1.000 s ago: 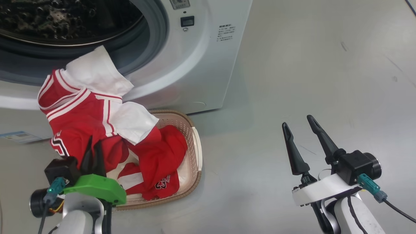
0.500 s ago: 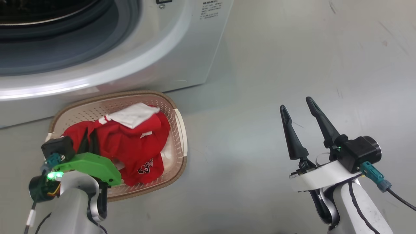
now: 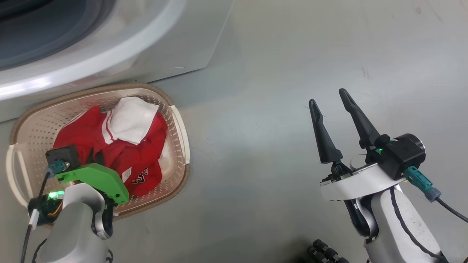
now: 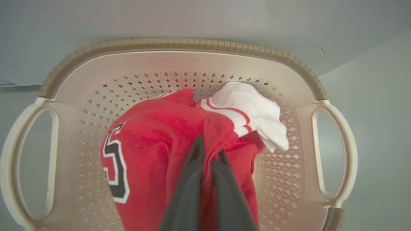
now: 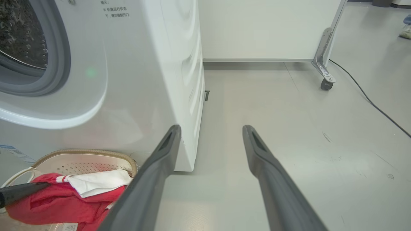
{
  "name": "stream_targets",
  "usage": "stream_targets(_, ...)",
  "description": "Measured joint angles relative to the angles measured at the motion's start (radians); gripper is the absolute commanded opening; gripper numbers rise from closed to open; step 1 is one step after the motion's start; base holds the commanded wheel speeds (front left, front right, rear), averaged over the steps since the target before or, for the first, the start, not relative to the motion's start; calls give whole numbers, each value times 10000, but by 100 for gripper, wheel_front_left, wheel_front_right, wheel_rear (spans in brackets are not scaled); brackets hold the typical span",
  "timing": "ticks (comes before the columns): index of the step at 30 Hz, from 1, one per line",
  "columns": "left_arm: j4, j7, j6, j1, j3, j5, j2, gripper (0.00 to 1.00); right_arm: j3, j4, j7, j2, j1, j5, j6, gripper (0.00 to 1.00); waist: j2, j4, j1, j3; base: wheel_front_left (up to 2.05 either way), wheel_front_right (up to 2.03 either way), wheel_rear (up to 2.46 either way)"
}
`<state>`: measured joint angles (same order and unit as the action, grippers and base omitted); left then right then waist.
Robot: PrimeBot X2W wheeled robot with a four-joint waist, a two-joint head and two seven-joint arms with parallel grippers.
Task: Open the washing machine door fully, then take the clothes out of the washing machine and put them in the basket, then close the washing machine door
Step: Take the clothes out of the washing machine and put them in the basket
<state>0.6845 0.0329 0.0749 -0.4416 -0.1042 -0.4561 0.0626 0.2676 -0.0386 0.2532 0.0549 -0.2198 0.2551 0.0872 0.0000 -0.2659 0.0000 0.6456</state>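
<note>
The clothes (image 3: 120, 153), red jersey pieces with a plain white piece (image 3: 131, 118) on top, lie heaped in the cream basket (image 3: 179, 128) on the floor in front of the washing machine (image 3: 109, 47). My left gripper (image 4: 208, 150) reaches down into the basket (image 4: 179, 43), shut on a fold of the red clothes (image 4: 154, 134). My right gripper (image 3: 326, 96) hangs open over bare floor to the right, holding nothing. In the right wrist view the right gripper (image 5: 211, 128) points past the machine (image 5: 144, 80), whose steel drum (image 5: 19, 32) shows through the opening. The door is out of view.
A white partition on a caster wheel (image 5: 326, 84) stands behind the machine. A black cable (image 5: 369, 99) runs along the floor at the right, and a shoe (image 5: 405, 30) shows at the far right. Open grey floor (image 3: 274, 109) lies between basket and right gripper.
The head camera has tilted down. The clothes that hung from the machine's opening have come down into the basket with my left gripper still shut on them. The right gripper stays open.
</note>
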Motion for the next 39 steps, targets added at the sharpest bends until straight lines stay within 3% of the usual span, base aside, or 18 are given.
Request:
stream_targets(4,602,-10,-15,-251,-12,2,92,0,29,-17,0,-17,-60,13,42,100,0,-186,0,192,0,0,0)
stream_targets(5,723,-10,-23,-336,-12,2,104,7,21,-25,0,-19,-71,13,42,100,0,-218,0,225,0,0,0)
stream_targets(7,938,-10,-25,-481,-23,2,115,43,17,-42,0,-23,-80,15,42,100,0,-268,0,267,0,0,0)
stream_targets(8,1053,-8,-25,-540,-15,2,117,82,17,-61,0,-25,-81,17,42,100,0,-284,0,276,0,0,0)
stream_targets(9,1170,-8,-44,-585,-15,2,123,100,15,-81,0,-31,-81,33,42,100,0,-292,0,277,0,0,0)
stream_targets(24,2123,1104,-516,-755,-21,31,190,100,-276,-384,0,-61,-173,86,38,100,0,-46,0,-294,0,0,0)
stream_targets(31,2006,2059,-721,-745,-71,113,169,100,-499,-589,0,-52,-172,36,27,100,0,250,0,-827,0,0,0)
stream_targets(39,1177,2240,-819,-588,-132,384,81,100,-761,-786,0,125,-81,-130,-25,100,0,691,1,-1634,0,0,0)
